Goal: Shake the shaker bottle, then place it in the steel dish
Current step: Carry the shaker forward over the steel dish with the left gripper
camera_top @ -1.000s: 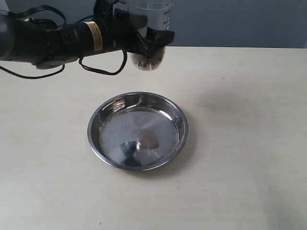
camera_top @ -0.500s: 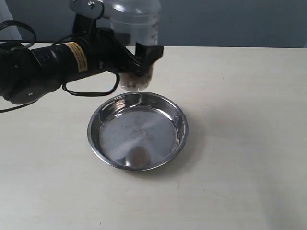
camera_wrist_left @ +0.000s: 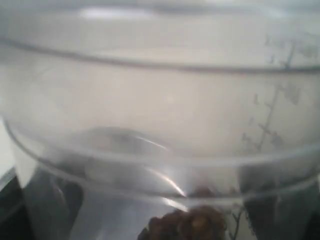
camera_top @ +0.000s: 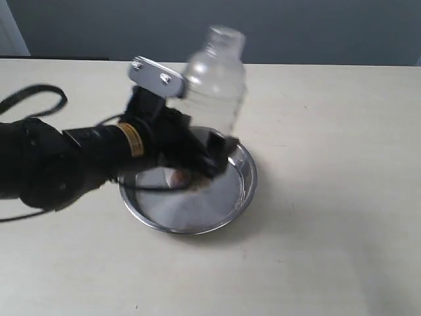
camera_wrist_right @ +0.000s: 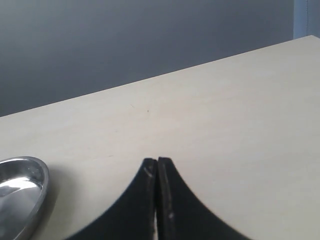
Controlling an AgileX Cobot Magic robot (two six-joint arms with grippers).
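Note:
The clear shaker bottle (camera_top: 214, 85) stands upright over the steel dish (camera_top: 242, 181), blurred by motion, with brown granules (camera_top: 179, 176) at its base. My left gripper (camera_top: 197, 158) is shut on the bottle's lower body, and its black arm reaches in from the left. Whether the bottle's base touches the dish bottom is hidden by the gripper. In the left wrist view the bottle wall (camera_wrist_left: 165, 125) fills the picture, with printed marks and granules (camera_wrist_left: 192, 225) low down. My right gripper (camera_wrist_right: 157, 162) is shut with nothing in it, above bare table, with the dish's rim (camera_wrist_right: 35, 195) off to one side.
The pale table (camera_top: 329, 230) spreads all round the dish. A dark grey wall (camera_top: 316, 29) runs behind the table's far edge. A black cable (camera_top: 33, 95) loops off the left arm.
The left arm has brought the bottle down and toward the camera, from above the dish's far rim to low over the dish.

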